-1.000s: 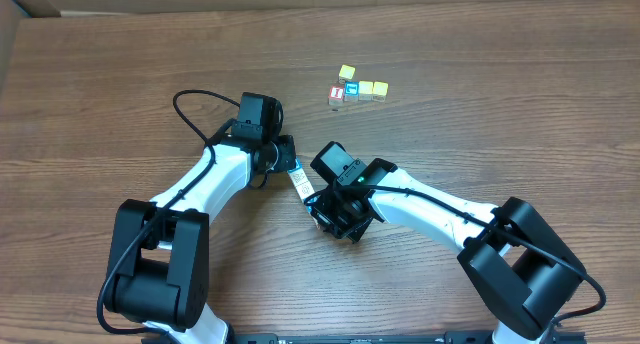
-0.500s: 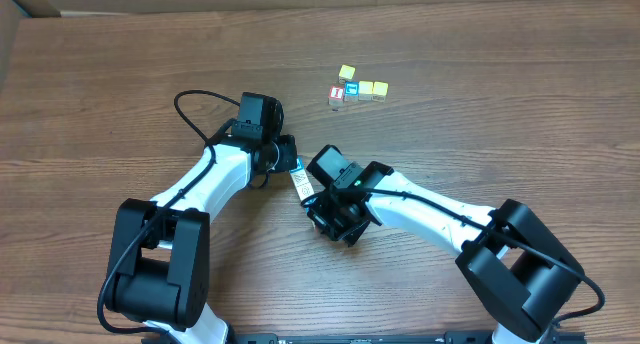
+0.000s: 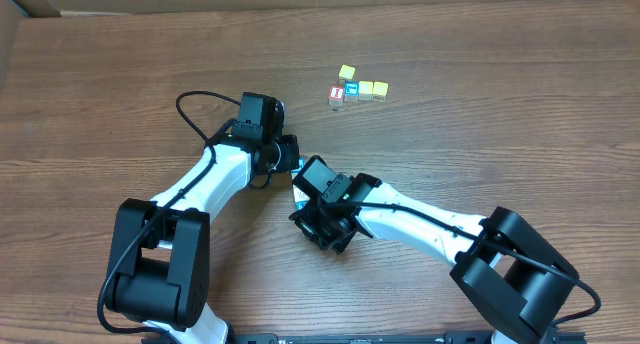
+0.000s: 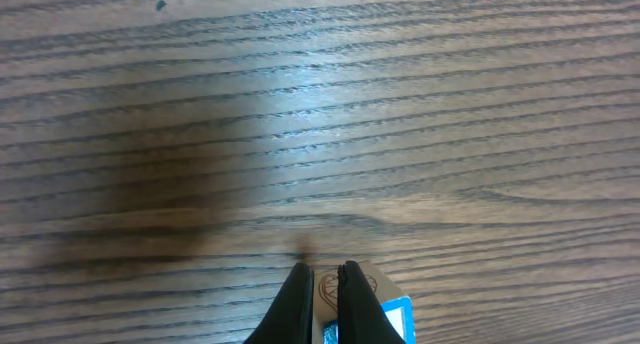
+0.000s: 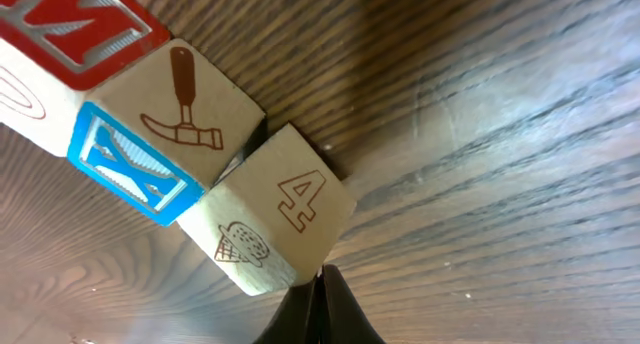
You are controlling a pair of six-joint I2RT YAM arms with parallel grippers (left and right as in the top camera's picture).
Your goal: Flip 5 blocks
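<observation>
brown wood-grain table [image 3: 520, 104]. by its far edge: yellow-topped block [image 3: 346, 72], red-topped cube [image 3: 337, 93], blue-topped block [image 3: 351, 89]. right wrist view: pale block [image 5: 285, 224] printed with a thin brown 4.

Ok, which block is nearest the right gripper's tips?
The block showing a 4, right at the closed tips of the right gripper; the hammer block sits farther off.

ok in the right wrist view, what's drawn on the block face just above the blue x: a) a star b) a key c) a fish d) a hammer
d: the block has a hammer drawn on its tan face, just above the blue x and next to the block marked 4.
</observation>
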